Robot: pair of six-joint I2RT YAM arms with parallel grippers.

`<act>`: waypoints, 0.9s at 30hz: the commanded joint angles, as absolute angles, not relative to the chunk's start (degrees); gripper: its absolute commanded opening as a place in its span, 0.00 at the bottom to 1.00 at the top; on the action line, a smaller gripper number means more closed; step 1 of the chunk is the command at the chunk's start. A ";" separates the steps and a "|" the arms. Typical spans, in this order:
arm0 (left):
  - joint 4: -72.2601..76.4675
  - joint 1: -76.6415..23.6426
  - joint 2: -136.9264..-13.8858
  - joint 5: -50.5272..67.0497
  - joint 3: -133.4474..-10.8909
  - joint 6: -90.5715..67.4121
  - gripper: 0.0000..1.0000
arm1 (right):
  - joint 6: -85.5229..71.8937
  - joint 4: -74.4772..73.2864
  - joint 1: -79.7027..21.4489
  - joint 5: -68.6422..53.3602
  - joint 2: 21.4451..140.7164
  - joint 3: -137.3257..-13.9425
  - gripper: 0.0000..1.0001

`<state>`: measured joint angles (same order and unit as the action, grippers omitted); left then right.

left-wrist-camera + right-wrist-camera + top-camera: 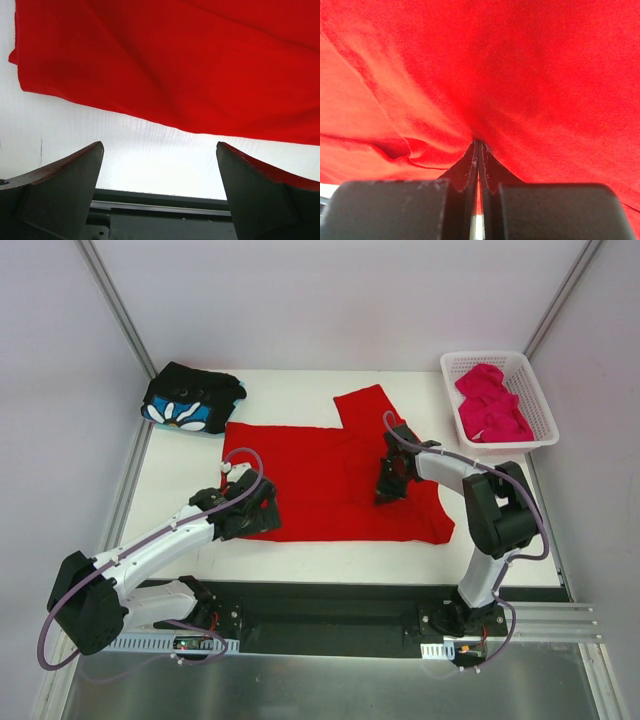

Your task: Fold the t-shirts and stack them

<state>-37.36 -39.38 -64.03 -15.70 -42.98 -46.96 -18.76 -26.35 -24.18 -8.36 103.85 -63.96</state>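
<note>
Top external, red shirt [310,480] spread mid-table, right gripper [385,496] clenched on its cloth, left gripper [258,514] wide open at its near-left edge, black shirt [190,400] folded far-left, pink shirt [490,405] in basket [541,400].

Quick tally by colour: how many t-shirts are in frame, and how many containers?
red t-shirt: 1
black flower-print t-shirt: 1
magenta-pink t-shirt, bunched in the basket: 1
white basket: 1
Total: 4 (3 t-shirts, 1 basket)
</note>
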 commanded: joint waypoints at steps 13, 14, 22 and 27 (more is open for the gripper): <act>-34.28 -29.36 -65.83 -23.64 -41.91 -45.80 0.96 | -15.91 -27.07 -21.45 -3.87 102.66 -57.13 0.01; -34.28 -29.27 -66.35 -23.73 -43.58 -45.53 0.95 | -15.82 -27.24 -21.45 -3.87 102.74 -57.13 0.01; -31.92 -32.68 -81.54 -16.01 -63.09 -44.92 0.95 | -15.91 -27.77 -21.45 -3.69 103.71 -58.09 0.01; -27.95 -33.84 -90.33 -10.82 -66.53 -46.05 0.95 | -16.00 -28.04 -21.45 -3.69 104.06 -58.45 0.01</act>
